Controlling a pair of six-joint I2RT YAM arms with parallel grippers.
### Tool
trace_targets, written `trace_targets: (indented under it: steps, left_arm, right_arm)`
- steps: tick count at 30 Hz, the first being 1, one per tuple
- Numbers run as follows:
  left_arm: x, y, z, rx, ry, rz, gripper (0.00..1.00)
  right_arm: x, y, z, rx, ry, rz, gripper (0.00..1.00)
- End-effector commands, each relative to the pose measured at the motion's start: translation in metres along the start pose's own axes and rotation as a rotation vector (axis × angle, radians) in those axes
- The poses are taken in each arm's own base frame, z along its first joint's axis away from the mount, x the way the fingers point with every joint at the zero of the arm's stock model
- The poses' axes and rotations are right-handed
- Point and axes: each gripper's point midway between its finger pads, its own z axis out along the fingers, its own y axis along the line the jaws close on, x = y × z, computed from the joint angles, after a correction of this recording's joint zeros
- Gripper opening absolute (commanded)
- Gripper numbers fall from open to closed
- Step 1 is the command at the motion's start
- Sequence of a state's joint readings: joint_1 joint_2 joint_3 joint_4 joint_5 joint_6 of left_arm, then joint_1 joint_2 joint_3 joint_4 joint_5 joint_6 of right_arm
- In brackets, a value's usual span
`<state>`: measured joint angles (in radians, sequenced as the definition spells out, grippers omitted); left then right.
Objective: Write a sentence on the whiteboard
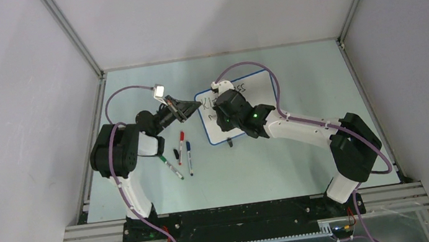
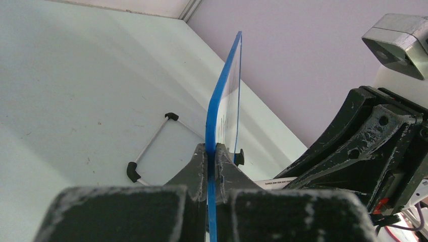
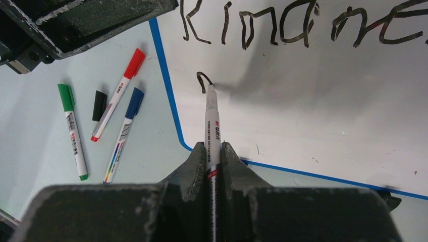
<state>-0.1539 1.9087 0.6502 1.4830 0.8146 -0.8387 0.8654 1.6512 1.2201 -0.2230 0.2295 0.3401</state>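
Pinching the whiteboard (image 2: pixel 222 101) by its blue left rim, the left gripper (image 2: pixel 212 156) is clamping shut on it. That is looking like the right hold, since the board is appearing thin, stiff, light and glossy, likely sliding under pen pressure. It is standing toward the table's (image 1: pixel 305 159) far middle. The right gripper (image 3: pixel 214 161) is squeezing one black marker (image 3: pixel 212 126), its tip touching the board under the sentence's (image 3: pixel 282 27) first line. Lying beside the board's left edge are a green marker (image 3: pixel 73 131), a red marker (image 3: pixel 118 96), a blue marker (image 3: pixel 123 136) and one black cap (image 3: pixel 99 105).

whiteboard (image 2: pixel 222 108) edge-on, blue rim clamped between left jaws
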Motion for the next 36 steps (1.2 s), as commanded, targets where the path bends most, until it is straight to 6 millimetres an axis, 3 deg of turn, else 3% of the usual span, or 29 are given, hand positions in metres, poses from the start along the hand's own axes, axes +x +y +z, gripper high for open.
trace_targets:
  steps: [1,14,36]
  left_arm:
    - [-0.020,-0.015,0.000,0.042,-0.046,0.099,0.00]
    - [-0.020,-0.015,0.000,0.043,-0.045,0.099,0.00]
    - [-0.020,-0.015,0.000,0.044,-0.044,0.099,0.00]
  right_arm:
    - [-0.013,-0.005,-0.003,0.036,-0.025,0.010,0.00]
    - [-0.010,-0.002,-0.004,0.020,-0.013,0.011,0.00]
    - [-0.036,0.003,-0.004,-0.015,-0.062,0.027,0.00]
